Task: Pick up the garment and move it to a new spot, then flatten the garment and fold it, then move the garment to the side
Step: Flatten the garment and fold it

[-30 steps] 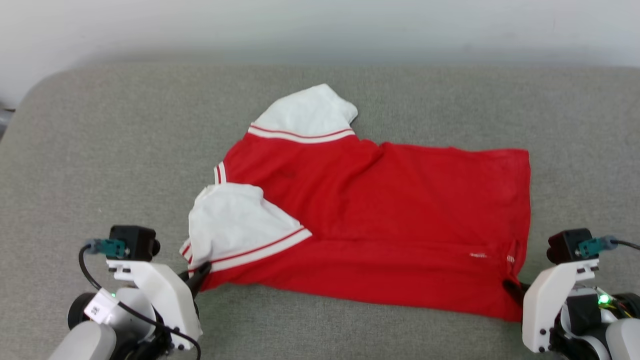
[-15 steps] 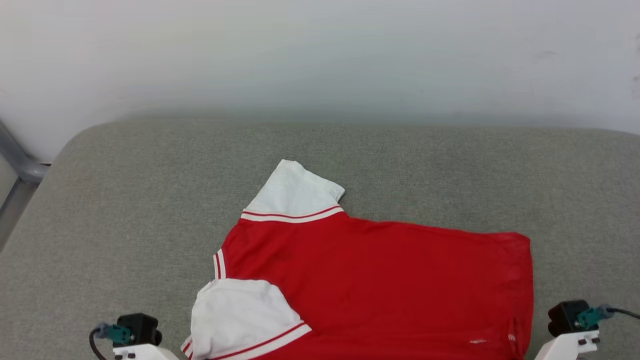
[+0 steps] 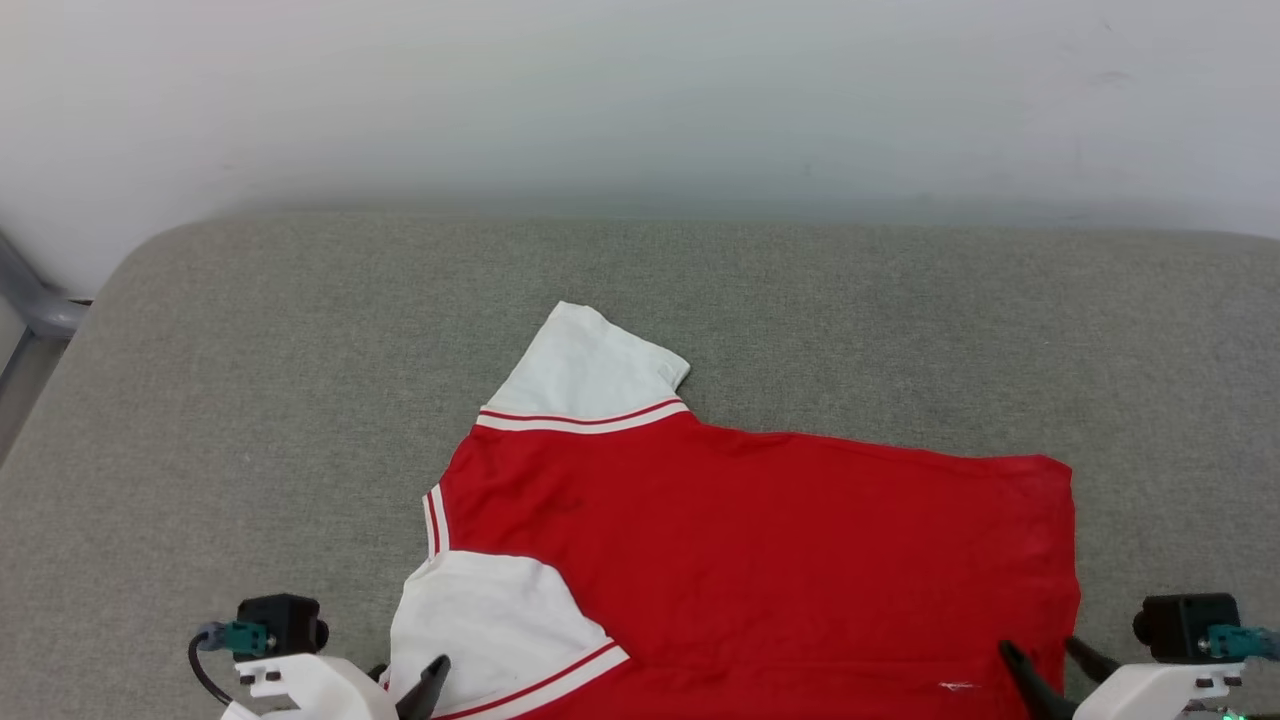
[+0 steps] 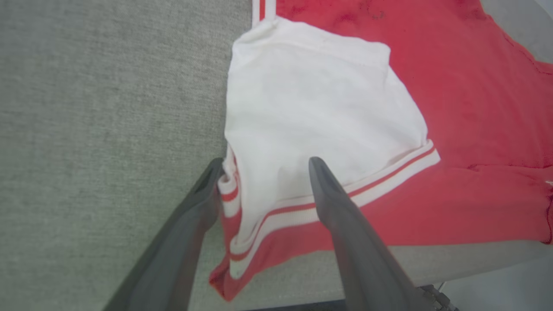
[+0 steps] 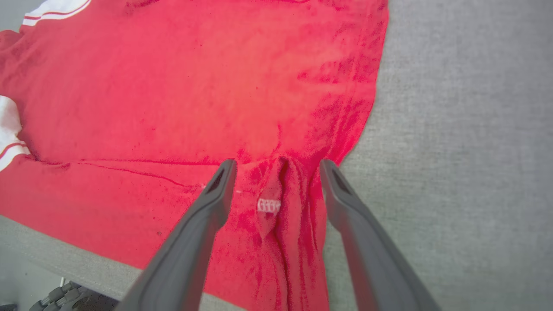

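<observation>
At the grey cushion's [image 3: 250,350] near edge, the left gripper [image 4: 264,162] has its fingers spread astride the near white sleeve's [image 4: 311,99] cuff. The right gripper [image 5: 277,163] has its fingers spread around a pinched ridge at the hem corner of the garment [image 3: 760,540], which lies flat toward the middle. A fingertip could catch the cloth and drag it off that edge, and the ridge and lapped sleeve would likely crease into a fold.

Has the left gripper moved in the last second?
Yes. The left gripper has opened: its fingers, earlier pinched at the garment's near corner, now stand apart, tips farther in over the white sleeve.
</observation>
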Tool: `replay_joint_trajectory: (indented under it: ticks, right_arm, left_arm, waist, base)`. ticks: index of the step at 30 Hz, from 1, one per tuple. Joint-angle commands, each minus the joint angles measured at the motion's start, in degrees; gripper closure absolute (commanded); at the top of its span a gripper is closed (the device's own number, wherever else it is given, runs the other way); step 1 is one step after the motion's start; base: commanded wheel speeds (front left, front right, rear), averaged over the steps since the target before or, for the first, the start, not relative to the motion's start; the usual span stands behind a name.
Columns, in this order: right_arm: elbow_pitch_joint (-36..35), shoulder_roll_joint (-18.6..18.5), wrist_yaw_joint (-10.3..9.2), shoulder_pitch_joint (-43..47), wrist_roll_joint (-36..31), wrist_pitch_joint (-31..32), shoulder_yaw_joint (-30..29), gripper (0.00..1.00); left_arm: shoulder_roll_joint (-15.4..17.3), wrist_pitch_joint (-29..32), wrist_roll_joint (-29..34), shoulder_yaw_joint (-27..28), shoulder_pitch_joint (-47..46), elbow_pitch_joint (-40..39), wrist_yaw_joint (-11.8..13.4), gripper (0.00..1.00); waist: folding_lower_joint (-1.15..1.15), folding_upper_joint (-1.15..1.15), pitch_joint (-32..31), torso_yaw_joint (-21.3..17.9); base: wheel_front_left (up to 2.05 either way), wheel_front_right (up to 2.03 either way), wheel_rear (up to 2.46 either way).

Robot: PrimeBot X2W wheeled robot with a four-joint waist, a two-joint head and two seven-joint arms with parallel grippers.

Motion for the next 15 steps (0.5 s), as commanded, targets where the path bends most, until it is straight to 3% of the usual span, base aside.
replay_joint_trajectory:
  ticks: [1,7,15]
  right_arm:
    - [-1.0,-0.4,-0.05,-0.9,-1.0,-3.0,0.3,0.00]
    - [-3.7,1.3,-0.05,-2.5,-4.3,-15.2,-1.6,0.00]
    - [-8.8,3.8,-0.04,-6.0,-8.8,-22.2,-2.9,0.00]
  left_arm:
    - [-0.1,-1.4,0.5,0.5,-1.3,0.0,-0.3,0.00]
    - [-0.5,-10.3,4.6,2.4,-4.1,-2.2,-0.2,0.00]
    - [-1.4,-24.1,11.7,3.8,-9.1,-4.7,-0.8,0.00]
  waist:
    - [0.00,0.00,-0.2,0.0]
    - [0.00,0.00,-0.9,-0.5]
    - [0.00,0.00,3.2,-2.8]
  base:
    - [0.00,0.00,0.00]
    - [0.00,0.00,0.00]
    - [0.00,0.00,0.00]
